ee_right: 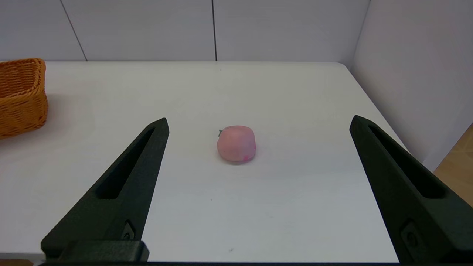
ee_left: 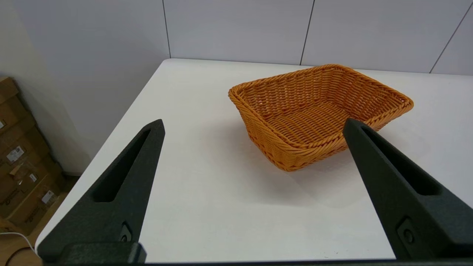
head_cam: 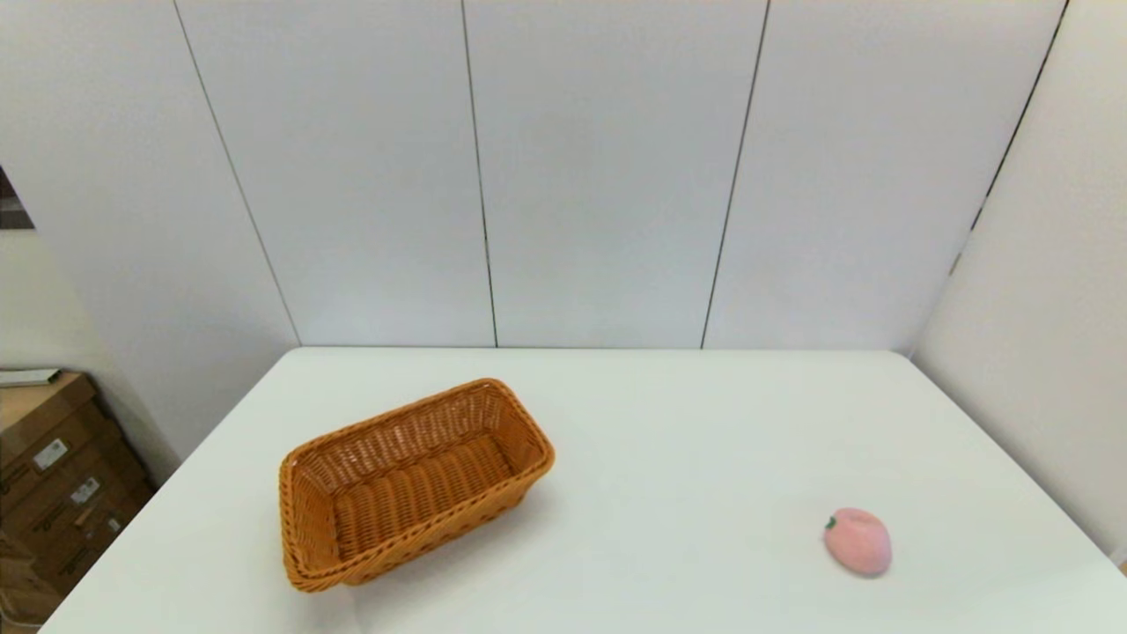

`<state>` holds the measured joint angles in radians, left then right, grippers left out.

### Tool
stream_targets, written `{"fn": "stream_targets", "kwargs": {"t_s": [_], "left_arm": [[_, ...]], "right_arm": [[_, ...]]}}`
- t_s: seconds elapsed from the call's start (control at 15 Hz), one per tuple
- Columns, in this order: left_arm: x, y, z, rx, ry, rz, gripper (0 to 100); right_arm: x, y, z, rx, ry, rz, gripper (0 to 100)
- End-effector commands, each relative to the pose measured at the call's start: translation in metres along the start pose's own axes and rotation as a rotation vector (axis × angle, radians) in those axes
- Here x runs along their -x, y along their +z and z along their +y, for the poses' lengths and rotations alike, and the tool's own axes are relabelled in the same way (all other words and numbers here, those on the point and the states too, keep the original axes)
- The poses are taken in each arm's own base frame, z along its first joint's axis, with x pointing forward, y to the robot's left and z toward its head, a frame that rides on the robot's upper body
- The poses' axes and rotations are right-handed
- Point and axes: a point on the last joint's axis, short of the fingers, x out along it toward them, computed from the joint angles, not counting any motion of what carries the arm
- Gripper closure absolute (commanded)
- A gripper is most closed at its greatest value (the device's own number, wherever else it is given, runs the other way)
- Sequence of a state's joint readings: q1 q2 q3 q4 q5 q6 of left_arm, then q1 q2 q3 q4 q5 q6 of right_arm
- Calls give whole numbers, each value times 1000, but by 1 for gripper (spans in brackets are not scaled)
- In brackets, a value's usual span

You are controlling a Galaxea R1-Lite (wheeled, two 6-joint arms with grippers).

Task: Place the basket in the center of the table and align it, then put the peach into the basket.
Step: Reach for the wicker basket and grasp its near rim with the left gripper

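Jaws on both arms stand wide apart and hold nothing, as you can see from each wrist view. Your left gripper (ee_left: 253,125) sits back at the near left edge of the table (ee_left: 207,192), with its fingers (ee_left: 122,184) framing the basket (ee_left: 317,111), which lies ahead of them and well apart from them. Your right gripper (ee_right: 258,123) sits back at the near right edge, fingers (ee_right: 125,184) spread to either side of the peach (ee_right: 236,143), which rests on the bare top ahead of them, untouched. From the head view neither arm shows. There you find the basket (head_cam: 409,480) left of the table's middle, turned askew to the table (head_cam: 687,440) edges, one short end toward the near left, and empty. The peach (head_cam: 858,541) lies well apart from it, near the front right, its small stem spot turned toward the basket side. Cardboard boxes (head_cam: 53,475) stand on the floor off the left edge.
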<state>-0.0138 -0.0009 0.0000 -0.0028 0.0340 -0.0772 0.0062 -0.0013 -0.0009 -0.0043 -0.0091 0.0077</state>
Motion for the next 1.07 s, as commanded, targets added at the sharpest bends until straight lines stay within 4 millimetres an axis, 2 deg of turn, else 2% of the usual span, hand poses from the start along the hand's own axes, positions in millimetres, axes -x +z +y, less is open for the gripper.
{"fn": "stream_targets", "kwargs": {"t_s": [0.07, 0.67, 0.73, 0.87, 0.93, 1.0, 1.07], "left_arm": [[0, 0, 0, 1, 0, -1, 0], [1, 4, 0, 8, 4, -23, 0], [6, 24, -2, 37, -3, -92, 0], [5, 69, -5, 171, -7, -48, 0], [-8, 87, -7, 251, 9, 32, 0], [-35, 97, -9, 315, 51, 178, 0], [-60, 98, -10, 340, 83, 302, 0]], "right_arm": [[0, 0, 0, -3, -5, 0, 0], [0, 0, 0, -5, -5, 0, 0], [0, 0, 0, -5, -3, -1, 0], [0, 0, 0, 3, -6, 2, 0], [0, 0, 0, 3, -6, -1, 0], [0, 0, 0, 6, -8, -1, 0], [0, 0, 0, 8, -6, -1, 0]]}}
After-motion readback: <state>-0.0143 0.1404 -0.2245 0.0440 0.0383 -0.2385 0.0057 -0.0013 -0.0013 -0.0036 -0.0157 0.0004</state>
